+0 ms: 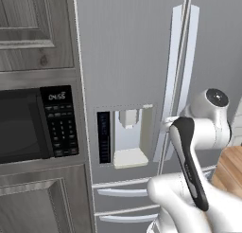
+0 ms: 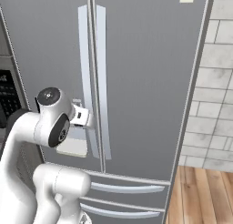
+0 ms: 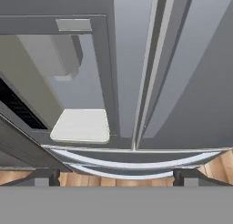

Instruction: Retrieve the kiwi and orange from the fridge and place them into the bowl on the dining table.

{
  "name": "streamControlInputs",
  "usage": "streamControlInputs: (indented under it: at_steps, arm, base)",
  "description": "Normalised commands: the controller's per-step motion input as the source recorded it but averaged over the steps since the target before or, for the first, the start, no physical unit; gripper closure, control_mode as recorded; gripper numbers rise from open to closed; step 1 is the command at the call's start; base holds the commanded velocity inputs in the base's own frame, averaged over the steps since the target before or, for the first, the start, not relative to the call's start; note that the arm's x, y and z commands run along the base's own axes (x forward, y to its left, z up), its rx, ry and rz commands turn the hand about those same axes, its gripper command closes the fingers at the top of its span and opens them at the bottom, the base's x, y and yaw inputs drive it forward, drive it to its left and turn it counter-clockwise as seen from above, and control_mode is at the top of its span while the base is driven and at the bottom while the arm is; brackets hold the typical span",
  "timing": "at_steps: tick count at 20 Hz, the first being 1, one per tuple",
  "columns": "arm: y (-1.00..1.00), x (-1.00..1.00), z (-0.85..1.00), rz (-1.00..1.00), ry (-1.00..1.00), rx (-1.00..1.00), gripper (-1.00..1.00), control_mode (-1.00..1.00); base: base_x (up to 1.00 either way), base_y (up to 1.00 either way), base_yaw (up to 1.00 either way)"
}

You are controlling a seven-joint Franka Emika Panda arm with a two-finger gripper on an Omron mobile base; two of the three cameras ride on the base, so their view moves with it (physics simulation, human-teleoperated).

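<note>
Fridge (image 3: 182,82) doors closed (contents hidden); smooth grey-silver panels ahead of the fingers (image 3: 45,177); gripper (image 3: 116,178) spread, empty.

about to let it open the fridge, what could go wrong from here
1. The fridge doors are both shut, and the open end effector sits near the two handles at the centre seam; it could catch the wrong one.
2. The dispenser recess is close beside it, so a drift sideways might snag there.
</note>
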Motion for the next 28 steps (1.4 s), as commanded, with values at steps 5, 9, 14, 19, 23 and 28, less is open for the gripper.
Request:
streamControlInputs:
  at_steps: [5, 9, 14, 19, 23, 28]
  arm:
    - [0.0, -0.03, -0.11, 0.0, -0.02, 0.0, -1.0, -1.0]
    - [0.0, -0.14, -0.01, 0.0, 0.0, 0.0, -1.0, -1.0]
    - [0.0, -0.46, -0.1, 0.0, 0.0, 0.0, -1.0, -1.0]
    - [-0.03, -0.49, -0.09, 0.0, 0.0, 0.0, -1.0, -1.0]
    - [-0.04, -0.44, -0.14, 0.0, 0.0, 0.0, -1.0, -1.0]
    - [0.0, -0.04, -0.08, 0.0, -0.03, 0.0, -1.0, -1.0]
  base:
    - [0.0, 0.0, 0.0]
    - [0.0, 0.0, 0.0]
    - [0.0, 0.0, 0.0]
    - [0.0, 0.0, 0.0]
    - [0.0, 0.0, 0.0]
    - [0.0, 0.0, 0.0]
